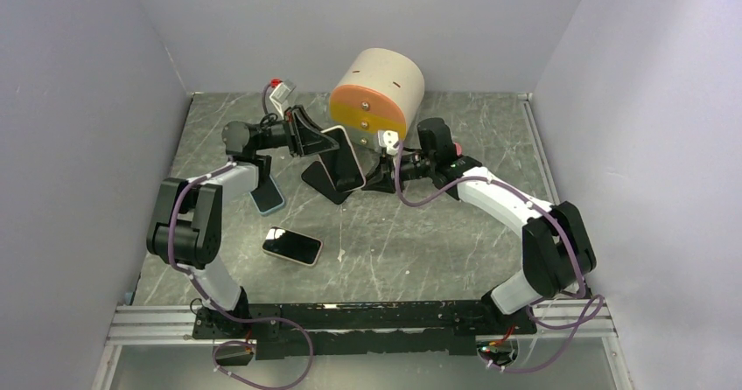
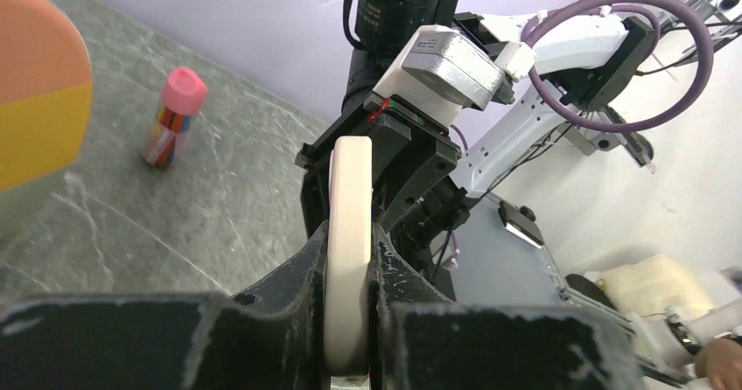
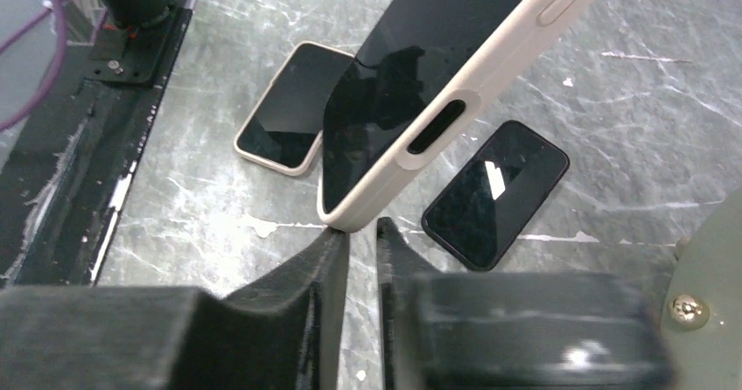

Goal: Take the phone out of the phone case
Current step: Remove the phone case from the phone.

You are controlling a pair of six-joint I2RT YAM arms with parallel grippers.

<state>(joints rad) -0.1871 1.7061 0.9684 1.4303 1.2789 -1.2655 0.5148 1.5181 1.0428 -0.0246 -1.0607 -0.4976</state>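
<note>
Your left gripper (image 2: 350,259) pinched the cased phone (image 2: 348,189) by one edge, fingers pressed on the pale case. It was held raised and tilted, just in front of the drum (image 1: 376,93), phone in its case. Your right gripper (image 3: 360,237) sat at the phone's lower corner, fingers drawn nearly together with a thin slit between them and nothing seen in it. A black phone (image 3: 494,193) lay on the table (image 1: 420,233) below. A second pale-cased phone (image 1: 291,246) lay farther from the drum. A blue-edged one (image 1: 267,196) lay under your left arm.
</note>
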